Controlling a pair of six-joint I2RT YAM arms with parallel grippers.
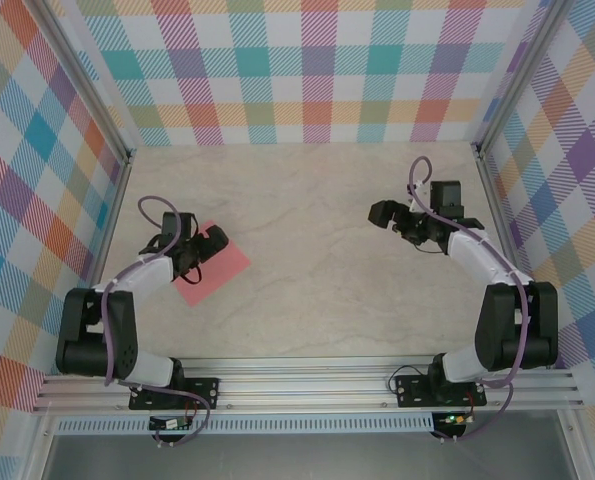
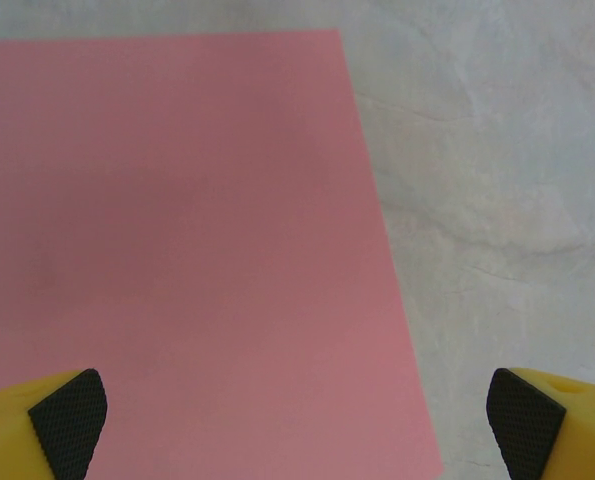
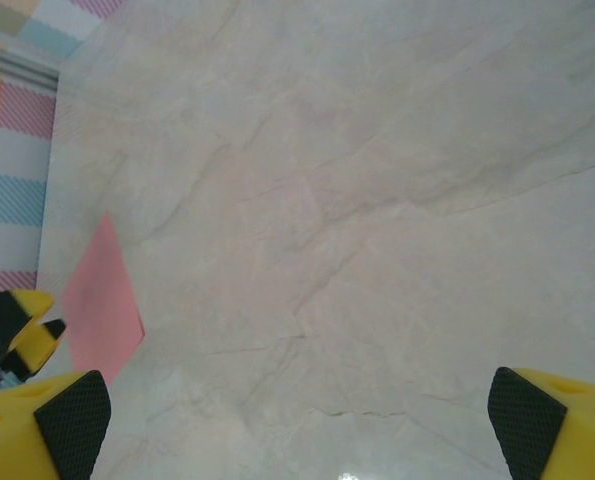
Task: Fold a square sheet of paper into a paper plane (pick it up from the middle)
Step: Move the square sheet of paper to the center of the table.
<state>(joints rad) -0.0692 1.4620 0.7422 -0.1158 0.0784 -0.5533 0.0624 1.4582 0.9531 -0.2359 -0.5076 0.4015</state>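
Note:
The square sheet of paper (image 1: 225, 262) is salmon-pink and lies flat and unfolded on the marble-look table at the left. The paper plane is out of view. My left gripper (image 1: 209, 243) is over the sheet's far part, open. In the left wrist view the sheet (image 2: 177, 250) spreads under the left gripper (image 2: 297, 420); one pad (image 2: 69, 420) is over the paper, the other over bare table past the sheet's right edge. My right gripper (image 1: 384, 212) is open at the table's right, far from the sheet. In the right wrist view nothing lies between the right gripper's (image 3: 297, 425) fingers, and the sheet (image 3: 102, 300) shows at far left.
Plaid walls (image 1: 307, 70) close in the table on three sides, with metal frame posts (image 1: 117, 170) at the corners. An aluminium rail (image 1: 307, 385) carrying both arm bases runs along the near edge. Bare tabletop (image 1: 307, 250) lies between the two arms.

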